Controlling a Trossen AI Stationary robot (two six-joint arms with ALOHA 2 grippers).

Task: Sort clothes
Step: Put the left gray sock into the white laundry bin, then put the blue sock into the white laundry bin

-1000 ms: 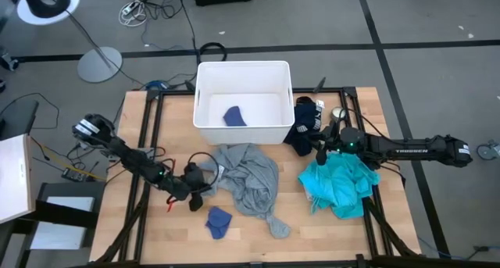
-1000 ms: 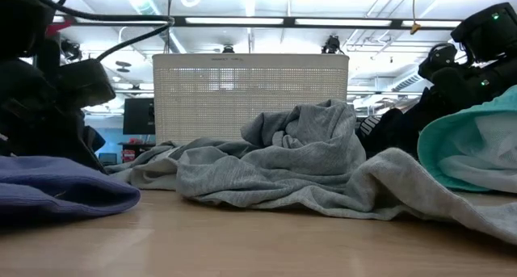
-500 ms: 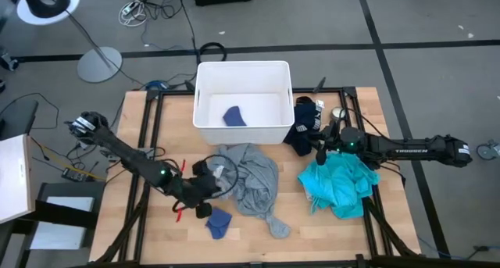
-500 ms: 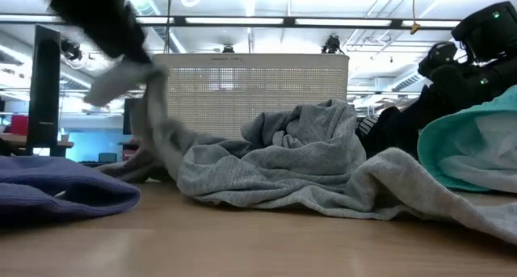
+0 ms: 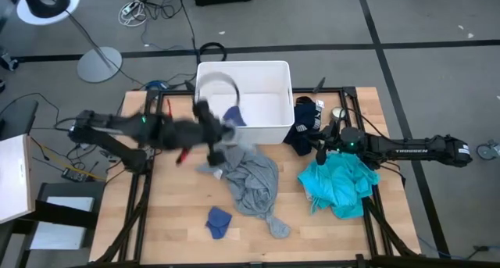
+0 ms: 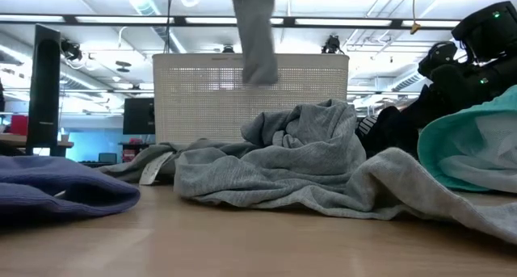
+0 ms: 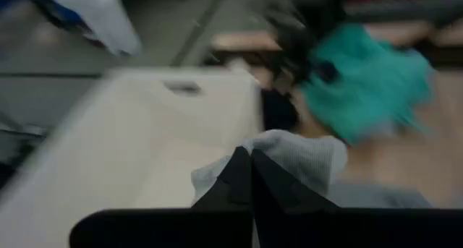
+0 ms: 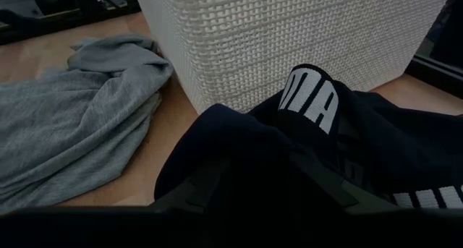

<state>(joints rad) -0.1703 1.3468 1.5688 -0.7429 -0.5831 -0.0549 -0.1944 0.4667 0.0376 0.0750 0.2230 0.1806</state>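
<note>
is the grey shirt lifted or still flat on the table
Not lifted. The left tool is shut on a small grey sock-like piece and holds it up by the white bin; the grey shirt lies crumpled on the table.

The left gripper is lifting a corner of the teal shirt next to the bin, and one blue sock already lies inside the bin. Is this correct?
Not quite: the left gripper is lifting a small grey sock-like piece, not the teal shirt, which lies untouched to the right. The high view shows it. The rest holds: one blue sock lies in the bin.
</note>
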